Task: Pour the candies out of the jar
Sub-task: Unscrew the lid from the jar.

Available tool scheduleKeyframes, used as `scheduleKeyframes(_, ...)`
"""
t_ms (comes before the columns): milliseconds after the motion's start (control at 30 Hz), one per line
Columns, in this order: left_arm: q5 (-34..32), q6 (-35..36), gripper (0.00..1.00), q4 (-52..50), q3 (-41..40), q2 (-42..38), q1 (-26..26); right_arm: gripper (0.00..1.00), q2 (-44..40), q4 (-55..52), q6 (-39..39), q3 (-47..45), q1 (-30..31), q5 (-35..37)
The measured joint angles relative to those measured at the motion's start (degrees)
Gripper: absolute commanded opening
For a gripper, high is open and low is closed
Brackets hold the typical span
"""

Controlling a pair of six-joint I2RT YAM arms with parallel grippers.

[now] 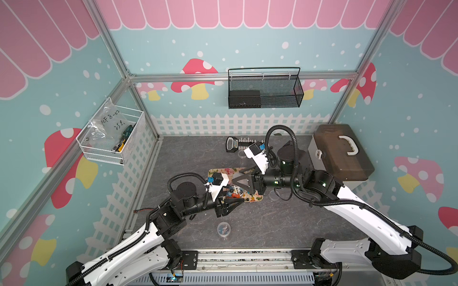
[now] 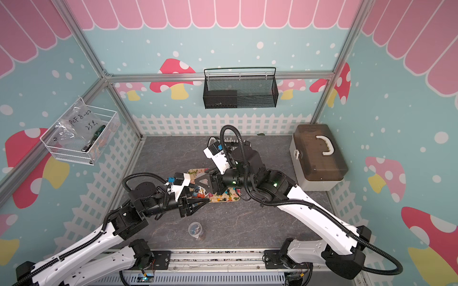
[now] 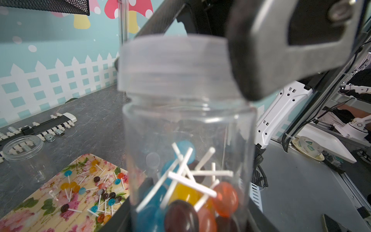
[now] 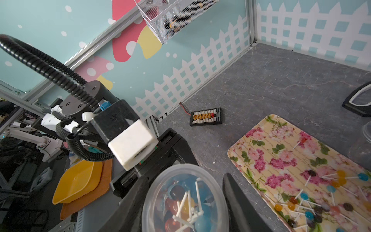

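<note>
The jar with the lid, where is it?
In the left wrist view, the jar sits in the left gripper, by the flowered tray, with the right gripper around its lid.

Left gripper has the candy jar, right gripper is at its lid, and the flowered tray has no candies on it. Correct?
Not quite: the flowered tray has many candies scattered on it, as the right wrist view shows. The rest stands: the left gripper holds the jar, and the right gripper straddles its lid.
</note>
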Motion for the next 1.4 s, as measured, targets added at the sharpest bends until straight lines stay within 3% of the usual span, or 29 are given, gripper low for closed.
scheduleKeyframes(133, 0.0, 0.0, 0.59, 0.0, 0.0, 0.4, 0.0, 0.48, 0.1, 0.2, -0.8, 0.0, 0.0, -0.5)
scheduleKeyframes(267, 0.0, 0.0, 0.59, 0.3, 0.0, 0.4, 0.1, 0.44, 0.0, 0.0, -2.9, 0.2, 0.0, -0.4)
scheduleKeyframes(400, 0.2, 0.3, 0.59, 1.1, 0.0, 0.4, 0.0, 0.47, 0.0, -0.7, -7.6, 1.1, -0.6, -2.6)
scheduleKeyframes(733, 4.1, 1.7, 0.59, 2.8, 0.6, 0.4, -0.1, 0.51, -0.4, -0.3, -23.9, 1.3, -5.0, -18.7)
scheduleKeyframes(833, 4.8, 1.8, 0.59, 3.0, 0.7, 0.4, -0.1, 0.54, -0.4, -0.3, -25.5, 1.3, -5.6, -20.7)
scheduleKeyframes(967, 5.0, 1.1, 0.59, 2.3, 0.7, 0.3, 0.0, 0.76, -0.5, 0.2, -26.6, 1.3, -6.1, -21.6)
scheduleKeyframes(1033, 4.7, 0.9, 0.59, 1.4, 0.7, 0.3, 0.0, 0.82, -0.8, 0.7, -27.0, 1.4, -6.2, -21.4)
scheduleKeyframes(1200, 3.6, 0.9, 0.59, 0.0, 0.7, -0.1, 0.0, 0.85, -2.3, 1.0, -25.4, 1.4, -6.4, -19.9)
scheduleKeyframes(1400, 0.6, 0.9, 0.59, -0.5, 0.0, -2.7, 0.0, 0.84, -4.5, 1.0, -14.4, 1.4, -6.3, -10.2)
